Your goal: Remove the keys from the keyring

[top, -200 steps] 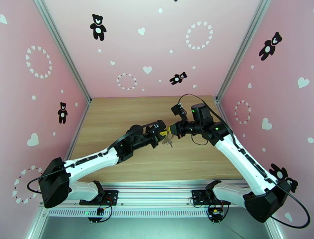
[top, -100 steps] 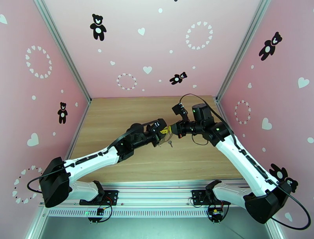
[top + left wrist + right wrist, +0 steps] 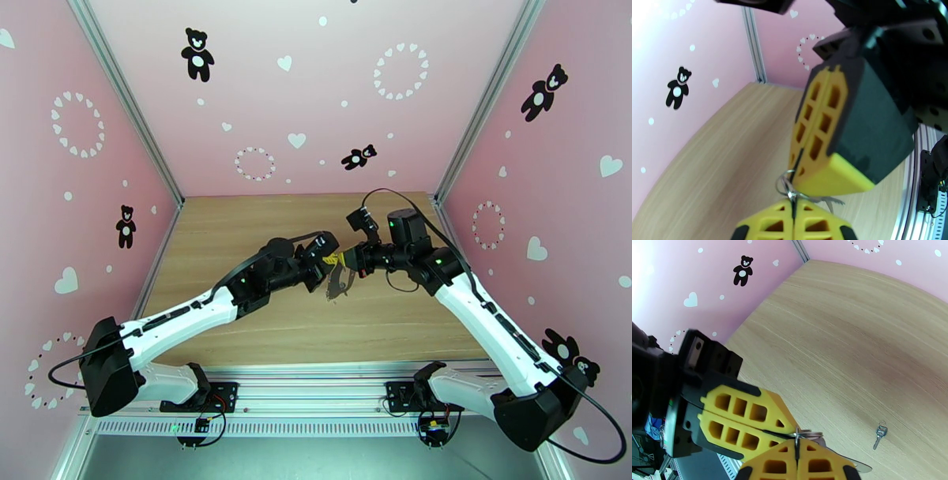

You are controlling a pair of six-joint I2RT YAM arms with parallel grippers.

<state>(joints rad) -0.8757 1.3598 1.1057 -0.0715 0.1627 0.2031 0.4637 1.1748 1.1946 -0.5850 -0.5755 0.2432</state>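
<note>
1. Nearest, both arms rise from the near edge of the table and lean inward, so that their tips meet above its middle.
2. The left gripper comes in from the left and the right gripper from the right. Their yellow fingertips almost touch, nose to nose.
3. The left gripper is pressed closed. Its two fingers lie flat together, with a thin dark edge pinched in the seam and the keyring sticking out at the tip.
4. The right gripper is closed as well. Its fingers show no gap, and the wire loops of the keyring sit right at its tip.
5. The keyring is therefore clamped from both sides and held in the air, clear of the table. Which part of it each pincer grips cannot be told.
6. A second key hangs at the keyring. Its toothed silvery blade points sideways, just beside the right gripper's fingers.
7. Farther off, a loose key lies flat on the table, well apart from the grippers. A small ring sits at its head, and its blade points toward the near edge.
8. Beyond it the wood runs back to the pink walls, which are printed with black bears and white hearts.
</note>
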